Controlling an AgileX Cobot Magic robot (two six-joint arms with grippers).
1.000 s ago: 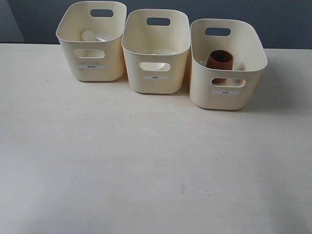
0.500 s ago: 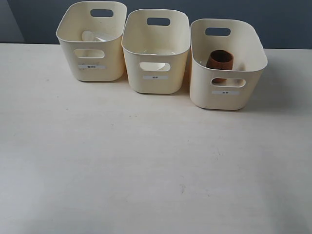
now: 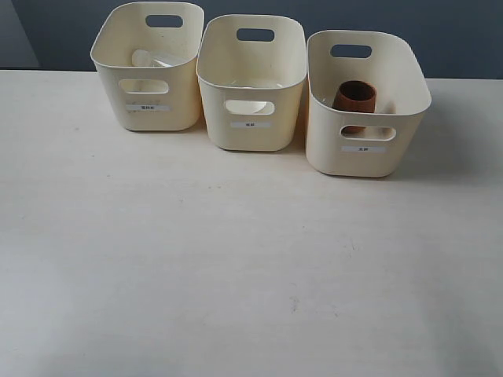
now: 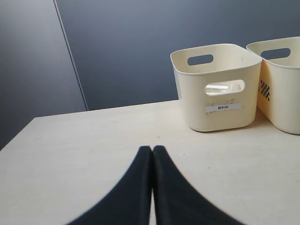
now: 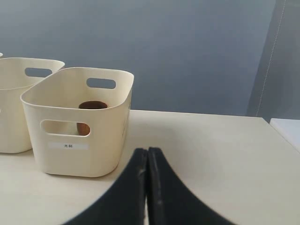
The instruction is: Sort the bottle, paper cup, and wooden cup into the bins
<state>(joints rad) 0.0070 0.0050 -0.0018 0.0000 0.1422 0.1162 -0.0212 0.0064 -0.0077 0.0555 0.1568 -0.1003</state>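
Note:
Three cream-yellow bins stand in a row at the back of the table. Inside the left bin (image 3: 110,86) lies the bottle (image 3: 151,59), pale and clear. The paper cup (image 3: 250,107) shows as a white shape through the front cut-out of the middle bin (image 3: 216,110). In the right bin (image 3: 322,141) the wooden cup (image 3: 354,97) stands upright, and it also shows as the wooden cup (image 5: 92,106) in the right wrist view. My left gripper (image 4: 152,148) is shut and empty, well above the table short of the left bin (image 4: 215,112). My right gripper (image 5: 147,150) is shut and empty well short of the right bin (image 5: 79,154).
Neither arm shows in the exterior view. The pale tabletop (image 3: 236,259) stretches in front of the bins. A dark blue-grey wall (image 3: 440,31) runs behind them. The middle bin (image 4: 281,108) is at the edge of the left wrist view.

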